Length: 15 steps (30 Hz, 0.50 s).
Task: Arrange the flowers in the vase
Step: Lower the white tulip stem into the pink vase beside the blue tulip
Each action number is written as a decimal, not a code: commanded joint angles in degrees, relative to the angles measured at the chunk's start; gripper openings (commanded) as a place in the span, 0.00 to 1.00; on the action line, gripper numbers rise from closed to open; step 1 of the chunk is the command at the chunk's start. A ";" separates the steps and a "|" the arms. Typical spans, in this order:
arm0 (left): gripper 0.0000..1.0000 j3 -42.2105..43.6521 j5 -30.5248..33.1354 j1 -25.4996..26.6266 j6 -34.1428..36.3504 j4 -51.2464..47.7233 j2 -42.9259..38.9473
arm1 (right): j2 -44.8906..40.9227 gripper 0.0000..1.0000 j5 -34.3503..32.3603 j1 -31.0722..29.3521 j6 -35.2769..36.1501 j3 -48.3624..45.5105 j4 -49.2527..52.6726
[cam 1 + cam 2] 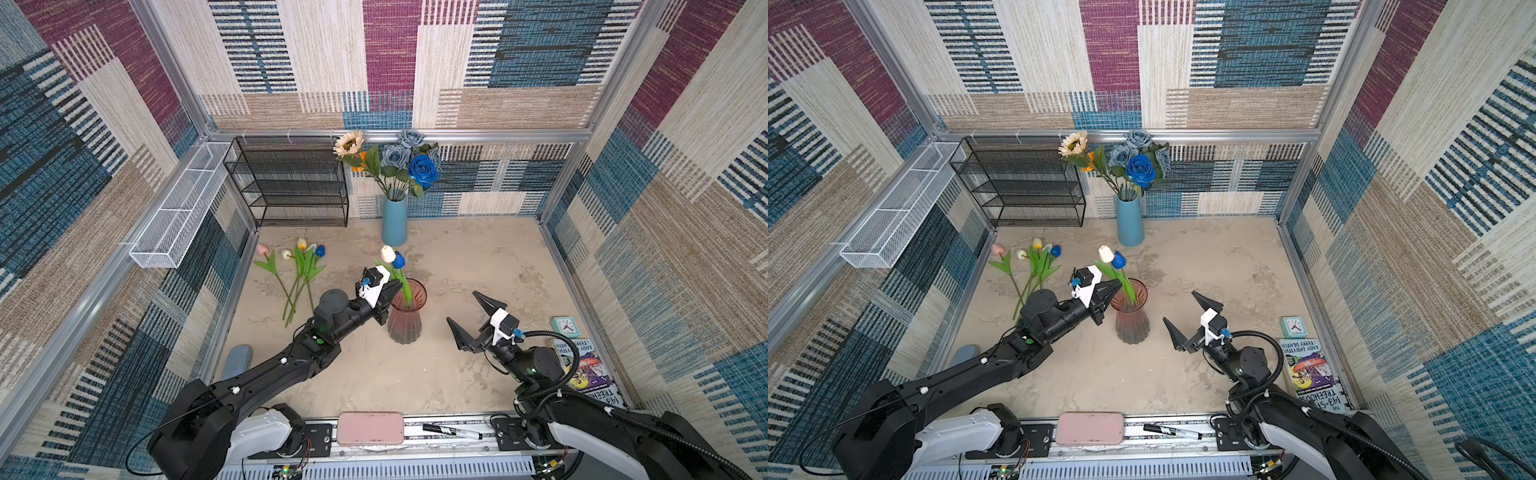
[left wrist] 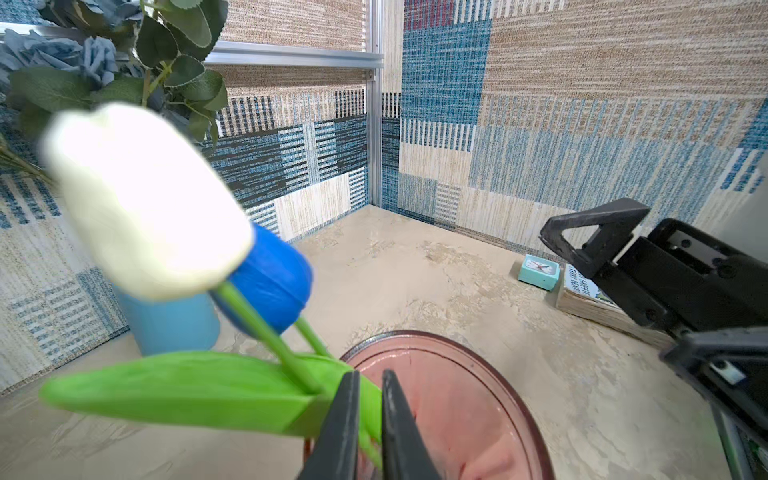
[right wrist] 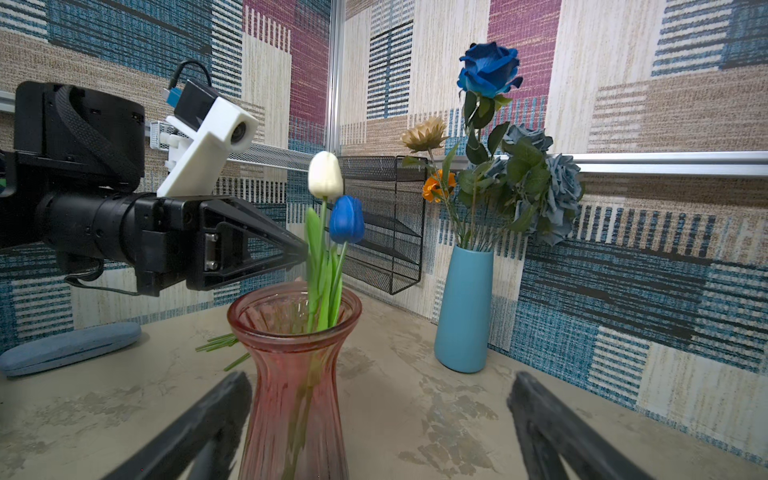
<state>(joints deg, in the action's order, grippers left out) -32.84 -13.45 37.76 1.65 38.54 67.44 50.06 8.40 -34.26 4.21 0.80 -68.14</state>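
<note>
A pink glass vase [image 1: 406, 311] [image 3: 291, 374] stands mid-table. A white tulip [image 1: 387, 253] [image 2: 141, 199] and a blue tulip [image 1: 399, 259] [image 3: 347, 220] stand in it, stems down. My left gripper [image 1: 397, 286] [image 2: 370, 378] is at the vase's rim, its jaws a narrow gap apart around the white tulip's stem and leaf. To the vase's right, my right gripper [image 1: 462, 306] [image 3: 378, 378] is wide open and holds nothing. Several more tulips [image 1: 299, 270] lie at the table's left. Roses and a sunflower fill a blue vase [image 1: 394, 220] at the back.
A black mesh rack [image 1: 286, 183] stands at the back left, with a white wire basket [image 1: 178, 208] on the left wall. A teal clock [image 1: 564, 326] and book [image 1: 586, 365] lie right. A pink case [image 1: 370, 428], marker [image 1: 453, 432] and blue-grey case [image 1: 237, 359] are near the front.
</note>
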 commanded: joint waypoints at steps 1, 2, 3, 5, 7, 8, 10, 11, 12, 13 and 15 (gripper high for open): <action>0.21 -0.77 0.70 -0.01 1.07 -0.91 -0.46 | -0.32 1.00 -0.67 -0.10 0.19 0.11 -0.84; 0.21 -1.02 0.56 -0.05 1.12 -1.70 -0.71 | -0.40 1.00 -0.67 -0.10 0.17 0.03 -0.81; 0.22 -1.17 0.62 0.00 1.16 -2.33 -0.97 | -0.45 1.00 -0.74 -0.10 0.18 0.00 -0.84; 0.23 -1.26 0.79 -0.05 1.24 -2.86 -1.71 | -0.53 1.00 -0.77 -0.10 0.18 0.06 -0.69; 0.24 -1.26 0.88 0.01 1.09 -5.07 -2.67 | -0.67 1.00 -0.76 -0.10 0.10 -0.02 -0.69; 0.25 -1.26 0.88 -0.04 1.07 -5.79 -3.21 | -0.67 1.00 -0.70 -0.10 0.07 -0.01 -0.77; 0.26 -1.43 0.71 -0.05 1.07 -7.35 -4.20 | -0.58 1.00 -0.59 -0.06 0.03 -0.01 -0.92; 0.28 -1.57 0.54 -0.05 1.07 -8.33 -4.83 | -0.55 1.00 -0.58 -0.10 0.08 -0.01 -0.91; 0.28 -1.73 0.40 -0.05 1.16 -9.31 -5.38 | -0.56 1.00 -0.58 -0.10 0.10 -0.02 -0.88; 0.30 -2.07 0.36 -0.05 1.38 -11.12 -6.22 | -0.66 1.00 -0.63 -0.10 0.16 -0.01 -0.84; 0.34 -2.66 0.40 -0.05 1.92 -14.57 -8.05 | -0.99 1.00 -0.45 -0.10 0.25 0.03 -0.54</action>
<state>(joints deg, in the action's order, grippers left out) -34.61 -13.21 37.76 1.67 28.49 61.06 49.43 8.38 -34.26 4.19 0.80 -68.12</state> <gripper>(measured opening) 0.330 0.998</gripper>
